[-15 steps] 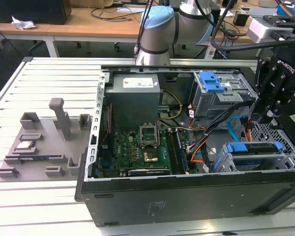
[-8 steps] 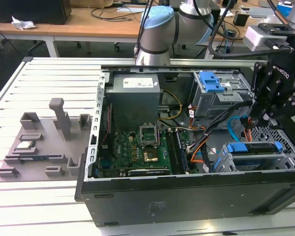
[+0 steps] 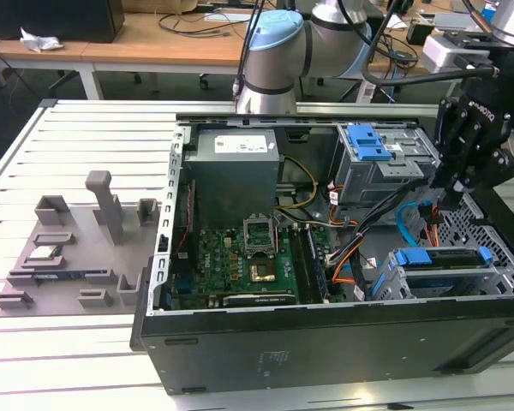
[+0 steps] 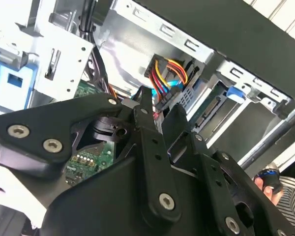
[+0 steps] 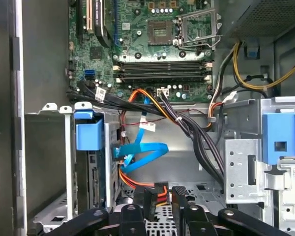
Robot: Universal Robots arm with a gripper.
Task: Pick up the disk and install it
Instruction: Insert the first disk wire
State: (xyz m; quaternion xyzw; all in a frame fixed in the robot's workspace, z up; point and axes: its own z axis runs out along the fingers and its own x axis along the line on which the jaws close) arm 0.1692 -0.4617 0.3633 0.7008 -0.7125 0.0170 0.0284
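The disk [image 3: 437,255] lies in the lower grey cage at the case's front corner on the exterior view's right, its blue rails showing. In the first wrist view its blue rail end [image 5: 88,133] sticks out of that cage. My black gripper [image 3: 443,197] hangs just above and behind the cage. In both wrist views the fingers [image 5: 150,196] close on a black plug [image 5: 160,189] with red, yellow and black wires [image 4: 169,73]. The gripper [image 4: 160,110] holds this plug beside the disk's open rear end [image 4: 212,105].
The open case holds a green motherboard [image 3: 240,257], a grey power supply [image 3: 233,171] and an upper cage with a blue latch [image 3: 368,141]. Blue and orange cables [image 5: 142,152] loop near the disk cage. A grey fixture [image 3: 68,257] sits on the slatted table at the exterior view's left.
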